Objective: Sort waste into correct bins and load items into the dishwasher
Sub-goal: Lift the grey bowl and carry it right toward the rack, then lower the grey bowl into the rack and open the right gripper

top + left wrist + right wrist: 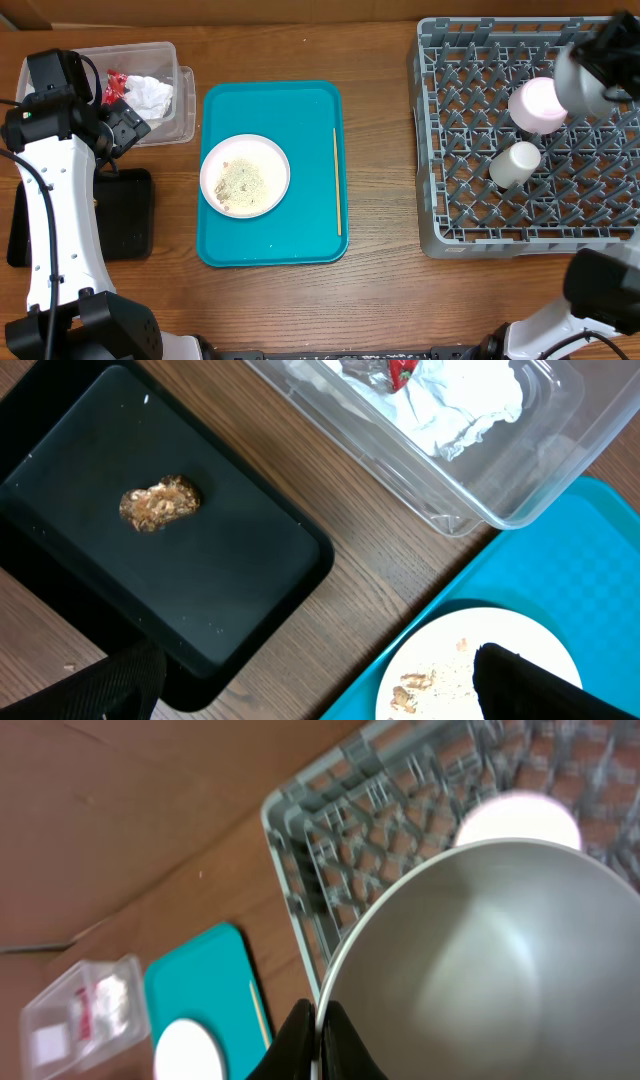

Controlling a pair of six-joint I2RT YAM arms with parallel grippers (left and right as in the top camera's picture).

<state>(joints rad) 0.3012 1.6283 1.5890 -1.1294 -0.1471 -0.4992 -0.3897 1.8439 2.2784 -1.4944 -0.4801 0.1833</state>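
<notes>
- The left gripper [320, 660] is seen spread wide and empty, above the table [330, 490] between the black tray [220, 570], where one food scrap [160, 503] lies, and the teal tray [300, 110].
- The white plate [278, 160], with crumbs [240, 180] on it, is found just to the right of that gripper; the left arm is judged the nearer.
- A thin stick [337, 180], possibly a chopstick, is laid along the teal tray's right edge, its long axis running front to back.
- The right gripper [320, 1035] is closed on the rim of a white bowl [500, 950], held above the rack [450, 150] at its far right, beside the pink cup [537, 105].

wood-grain table [380, 300], glossy clear plastic bin [520, 470], smooth white bowl [490, 960].
</notes>
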